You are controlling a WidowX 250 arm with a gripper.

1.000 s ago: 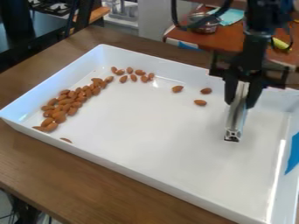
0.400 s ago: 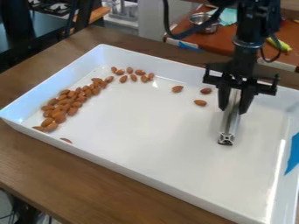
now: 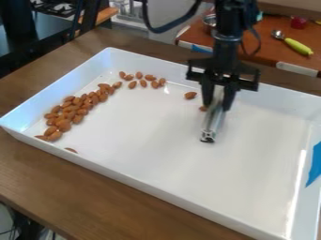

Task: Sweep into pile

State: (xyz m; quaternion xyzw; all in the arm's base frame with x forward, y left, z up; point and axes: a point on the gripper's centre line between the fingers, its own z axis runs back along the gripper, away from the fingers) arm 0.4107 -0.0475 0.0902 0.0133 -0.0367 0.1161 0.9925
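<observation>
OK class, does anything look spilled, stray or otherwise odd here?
A few stray almonds stand out: one by the white tray's near wall, two near the gripper, away from the larger groups. Nothing looks spilled outside the tray.

Eight almonds [image 3: 143, 84] lie loosely together near the tray's [image 3: 150, 66] far wall; three others are scattered, one near the claw [image 3: 217, 108], one partly behind the metal bar [image 3: 212, 124] and one partly hidden by the near wall. The heap at the left holds more than twenty, overlapping too much for an exact count. There is one tray, one claw and one metal bar. Two tables [image 3: 69, 187] show, plus one yellow-green-handled scoop [image 3: 298, 46], one partly hidden metal bowl [image 3: 209, 20] and two blue patches [image 3: 315, 164].
</observation>
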